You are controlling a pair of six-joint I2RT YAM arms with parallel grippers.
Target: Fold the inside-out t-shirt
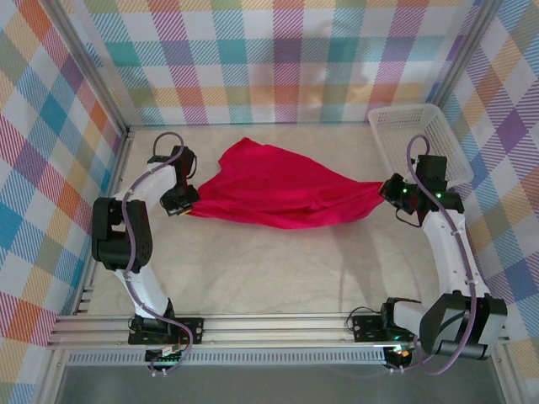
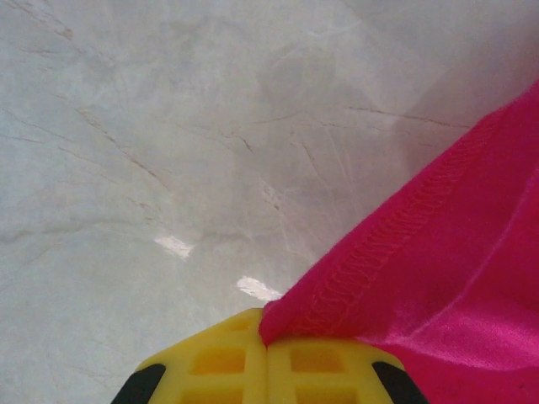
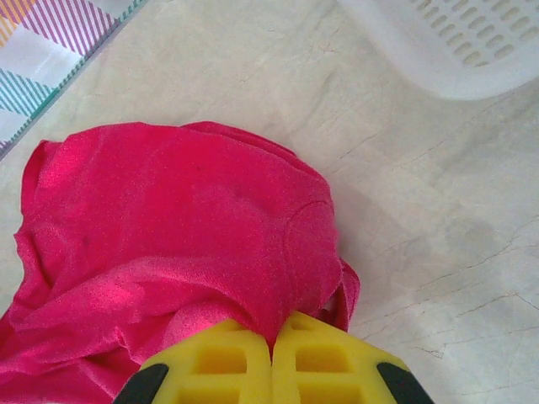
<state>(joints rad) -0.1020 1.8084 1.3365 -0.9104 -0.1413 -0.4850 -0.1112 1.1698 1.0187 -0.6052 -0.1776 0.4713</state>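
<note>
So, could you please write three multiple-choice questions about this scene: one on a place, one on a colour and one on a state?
1. Where does the white basket stand?
A. in the far right corner of the table
B. between the arm bases
C. on top of the cloth

2. What colour is the t-shirt?
A. blue
B. white
C. red

3. What is the state of the left gripper?
A. open above the bare table
B. shut on the t-shirt's stitched edge
C. shut on the basket's rim

Answers:
1 A: the top view shows it against the far right walls.
2 C: every view shows bright red cloth.
3 B: in the left wrist view the yellow fingers meet with the hem pinched between them.
</note>
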